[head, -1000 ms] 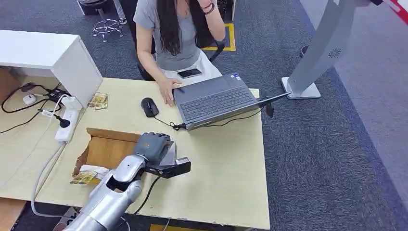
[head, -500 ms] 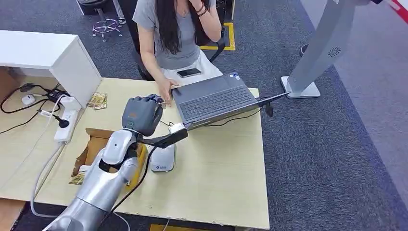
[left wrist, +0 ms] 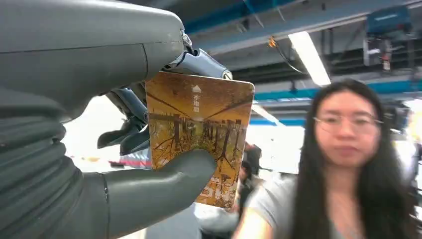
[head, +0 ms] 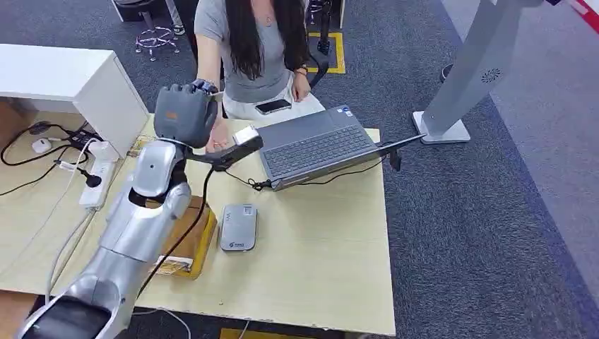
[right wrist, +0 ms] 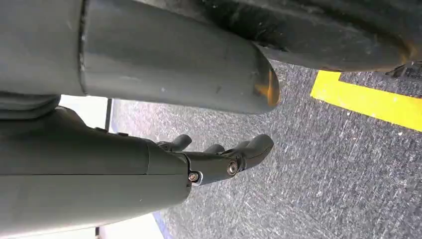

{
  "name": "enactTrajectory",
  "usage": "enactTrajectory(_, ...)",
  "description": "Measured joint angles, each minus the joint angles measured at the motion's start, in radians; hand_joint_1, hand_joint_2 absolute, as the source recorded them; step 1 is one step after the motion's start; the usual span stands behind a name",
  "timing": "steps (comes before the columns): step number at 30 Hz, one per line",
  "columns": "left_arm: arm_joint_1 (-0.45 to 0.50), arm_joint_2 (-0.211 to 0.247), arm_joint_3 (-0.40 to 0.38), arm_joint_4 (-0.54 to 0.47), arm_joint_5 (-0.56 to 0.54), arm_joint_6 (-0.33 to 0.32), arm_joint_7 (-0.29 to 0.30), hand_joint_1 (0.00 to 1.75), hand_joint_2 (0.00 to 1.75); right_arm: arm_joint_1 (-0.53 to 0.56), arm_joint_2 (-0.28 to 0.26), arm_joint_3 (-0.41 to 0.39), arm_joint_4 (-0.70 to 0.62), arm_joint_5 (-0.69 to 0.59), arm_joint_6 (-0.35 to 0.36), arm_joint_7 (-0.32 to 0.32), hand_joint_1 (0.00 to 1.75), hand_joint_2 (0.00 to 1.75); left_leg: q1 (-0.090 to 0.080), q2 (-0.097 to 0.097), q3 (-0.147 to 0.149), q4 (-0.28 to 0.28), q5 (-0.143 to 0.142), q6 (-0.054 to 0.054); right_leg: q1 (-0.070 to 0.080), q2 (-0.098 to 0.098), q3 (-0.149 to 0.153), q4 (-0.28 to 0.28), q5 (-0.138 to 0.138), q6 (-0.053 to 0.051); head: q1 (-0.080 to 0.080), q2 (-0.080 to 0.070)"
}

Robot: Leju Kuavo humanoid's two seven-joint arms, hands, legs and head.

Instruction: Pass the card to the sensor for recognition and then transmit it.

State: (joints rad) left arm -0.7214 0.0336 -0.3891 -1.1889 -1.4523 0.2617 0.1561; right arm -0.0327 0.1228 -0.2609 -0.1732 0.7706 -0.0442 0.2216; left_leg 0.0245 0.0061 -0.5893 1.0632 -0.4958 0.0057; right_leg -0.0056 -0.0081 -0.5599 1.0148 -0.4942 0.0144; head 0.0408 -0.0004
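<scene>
My left hand is raised high over the far side of the table, towards the seated person. In the left wrist view the thumb and fingers pinch an orange-brown picture card, held upright and facing the person. The grey card sensor lies flat on the wooden table, well below and behind that hand. My right hand hangs over grey carpet, fingers loosely apart and holding nothing.
An open laptop sits at the table's far edge, its cable trailing left. The person's hand rests beside it. A cardboard box stands left of the sensor, beyond it a power strip and white cabinet.
My left arm has lifted from over the sensor by the box and swung up and away towards the person, carrying the card. The sensor now lies uncovered.
</scene>
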Motion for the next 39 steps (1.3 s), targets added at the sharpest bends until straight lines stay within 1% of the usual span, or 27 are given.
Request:
enactTrajectory(4,-0.126,0.000,0.026,0.121,-0.025,-0.001,0.021,1.75,1.75,-0.001,-0.001,0.000,0.000,0.012,0.008,0.000,0.00,0.00,0.000,0.000,0.000,0.000,0.001,-0.001,0.000,0.000,-0.001,0.001,0.001,-0.001,-0.001,0.000)
enactTrajectory(9,-0.205,0.000,0.043,0.240,-0.031,0.002,0.026,1.75,1.75,-0.002,-0.001,0.000,0.000,0.016,0.013,0.009,0.00,0.00,0.000,0.000,0.000,0.000,0.001,-0.001,0.000,0.000,-0.001,0.002,0.001,-0.001,-0.001,0.000)
enactTrajectory(10,-0.214,0.000,0.048,0.260,-0.032,0.005,0.026,0.00,1.75,-0.002,-0.001,0.000,0.000,0.018,0.014,0.010,0.00,0.00,0.000,0.000,-0.001,0.000,0.001,-0.001,0.000,0.001,-0.002,0.002,0.001,-0.001,-0.001,0.000)
enactTrajectory(13,-0.231,0.000,0.057,0.306,-0.021,0.032,0.020,0.00,1.75,-0.002,-0.001,0.000,0.000,0.025,0.015,0.012,0.00,0.00,0.000,0.000,-0.001,0.000,0.001,-0.001,0.000,0.001,-0.002,0.002,0.000,-0.001,-0.002,0.000)
enactTrajectory(18,-0.235,0.000,0.072,0.336,-0.020,0.066,0.011,0.00,1.75,-0.002,-0.001,0.000,0.000,0.027,0.016,0.012,0.00,0.00,0.000,0.000,-0.001,0.000,0.001,-0.001,0.000,0.001,-0.002,0.002,0.000,-0.001,-0.002,0.000)
enactTrajectory(24,-0.233,0.000,0.080,0.351,-0.010,0.076,-0.006,0.00,1.75,-0.002,-0.001,0.000,0.000,0.030,0.016,0.012,0.00,0.00,0.000,0.000,-0.001,0.000,0.001,-0.001,0.000,0.001,-0.002,0.002,0.000,-0.001,-0.002,0.000)
enactTrajectory(27,-0.206,-0.010,0.095,0.337,0.081,0.088,-0.077,0.00,1.75,-0.002,-0.001,-0.007,0.000,0.029,0.014,0.012,0.00,0.00,-0.001,0.000,-0.001,0.000,0.001,-0.001,0.000,0.001,-0.002,0.002,0.000,-0.001,-0.002,0.000)
enactTrajectory(28,-0.179,-0.016,0.101,0.313,0.120,0.096,-0.102,0.00,1.75,-0.002,-0.001,-0.010,0.000,0.027,0.013,0.012,0.00,0.00,-0.001,0.000,-0.001,0.000,0.001,-0.001,0.000,0.001,-0.002,0.002,0.000,-0.001,-0.002,0.000)
enactTrajectory(30,-0.120,-0.024,0.101,0.232,0.189,0.109,-0.148,0.00,1.75,-0.002,-0.001,-0.018,0.000,0.025,0.011,0.011,0.00,0.00,-0.001,0.000,-0.001,0.000,0.001,-0.001,0.000,0.001,-0.002,0.002,0.000,-0.001,-0.002,0.000)
enactTrajectory(32,-0.031,-0.027,0.101,0.122,0.221,0.113,-0.162,0.00,1.75,-0.001,0.001,-0.031,0.000,0.022,0.006,0.008,0.00,0.00,-0.002,0.001,-0.001,-0.001,0.000,-0.001,-0.001,0.002,-0.002,0.002,0.000,-0.001,-0.002,0.000)
enactTrajectory(33,0.023,-0.027,0.101,0.063,0.239,0.118,-0.177,0.00,1.75,-0.001,0.001,-0.038,0.000,0.014,0.001,0.007,0.00,0.00,-0.002,0.002,-0.002,-0.001,0.000,-0.001,-0.001,0.002,-0.002,0.002,0.000,-0.001,-0.003,0.000)
enactTrajectory(35,0.141,-0.023,0.096,-0.071,0.264,0.141,-0.224,0.00,1.75,0.001,0.003,-0.055,0.000,0.002,-0.010,0.002,0.00,0.00,-0.002,0.003,-0.001,-0.002,-0.001,-0.001,-0.001,0.003,-0.003,0.002,-0.001,-0.001,-0.003,0.000)
enactTrajectory(37,0.281,-0.009,0.089,-0.208,0.264,0.187,-0.264,0.00,1.75,0.004,0.006,-0.074,0.000,-0.015,-0.025,-0.001,0.00,0.00,-0.002,0.005,-0.001,-0.002,-0.002,-0.001,-0.001,0.004,-0.003,0.001,-0.002,-0.002,-0.003,0.000)
enactTrajectory(39,0.400,0.007,0.078,-0.311,0.260,0.224,-0.282,0.00,1.75,0.007,0.008,-0.090,0.000,-0.020,-0.028,-0.002,0.00,0.00,-0.002,0.005,-0.001,-0.002,-0.003,-0.001,-0.001,0.005,-0.005,0.001,-0.003,-0.002,-0.005,0.000)
